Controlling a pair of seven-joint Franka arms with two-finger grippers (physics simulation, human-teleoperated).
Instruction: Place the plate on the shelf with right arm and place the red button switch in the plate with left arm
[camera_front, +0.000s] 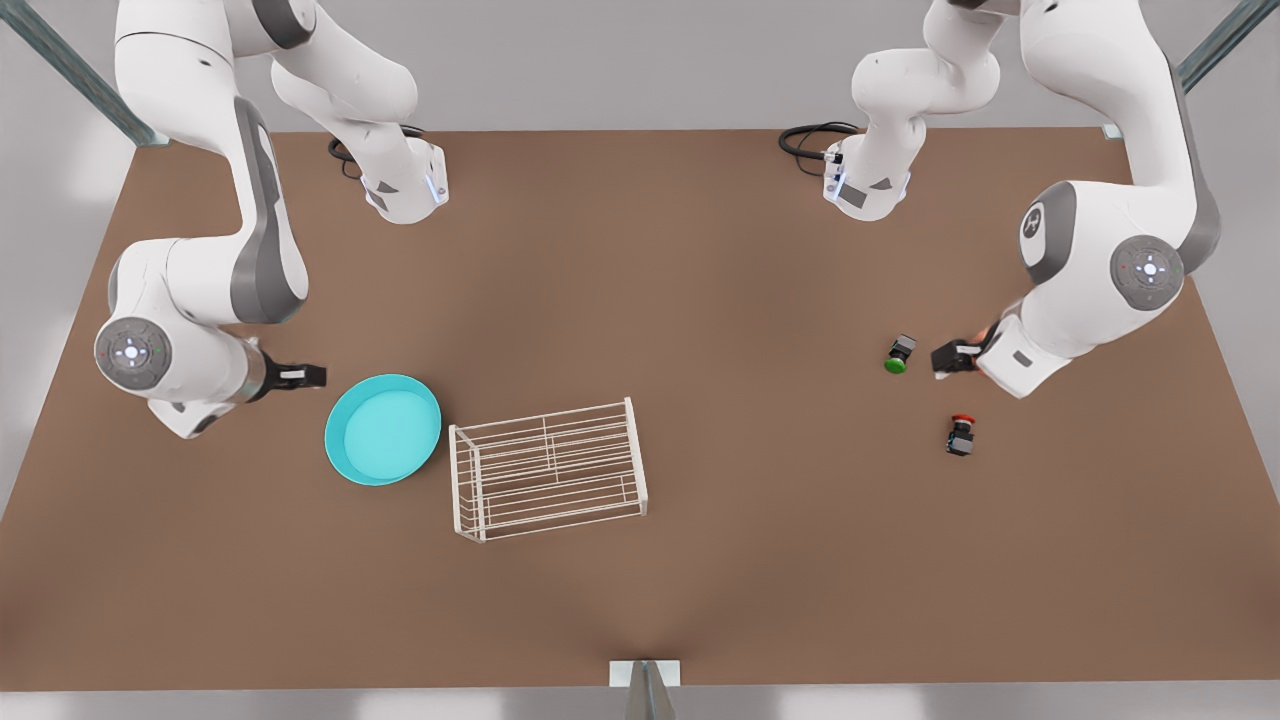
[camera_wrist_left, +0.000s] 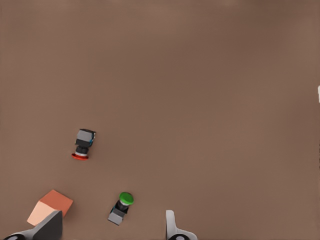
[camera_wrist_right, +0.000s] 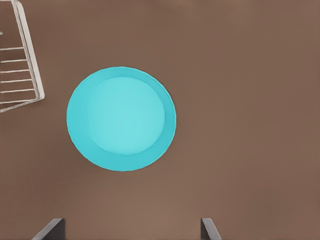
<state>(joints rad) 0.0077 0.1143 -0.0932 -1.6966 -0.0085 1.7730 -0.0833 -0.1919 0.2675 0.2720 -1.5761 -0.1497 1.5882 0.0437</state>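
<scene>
My right end effector (camera_front: 300, 376) hovers above the tabletop (camera_front: 700, 280) at the front view's left, fingers (camera_wrist_right: 50, 229) spread apart and holding nothing; the plate (camera_front: 383, 429) lies flat on the tabletop just beside it, at about 4 o'clock from the fingertips in the front view; plate not touched.

The shelf (camera_front: 548, 468) stands on the tabletop at 3 o'clock from the plate, its near corner just beside the plate's rim; I cannot tell whether they touch.

My left end effector (camera_front: 950, 358) hangs over the front view's right side, fingers (camera_wrist_left: 172, 225) apart, nothing between them; the green button switch (camera_front: 899, 355) lies on its side just beside it at 9 o'clock in the front view; the red button switch (camera_front: 962, 434) lies on the tabletop near it at 6 o'clock, apart from the green one, well apart from plate and shelf; an orange cube (camera_wrist_left: 50, 206) sits by one finger in the left wrist view.
</scene>
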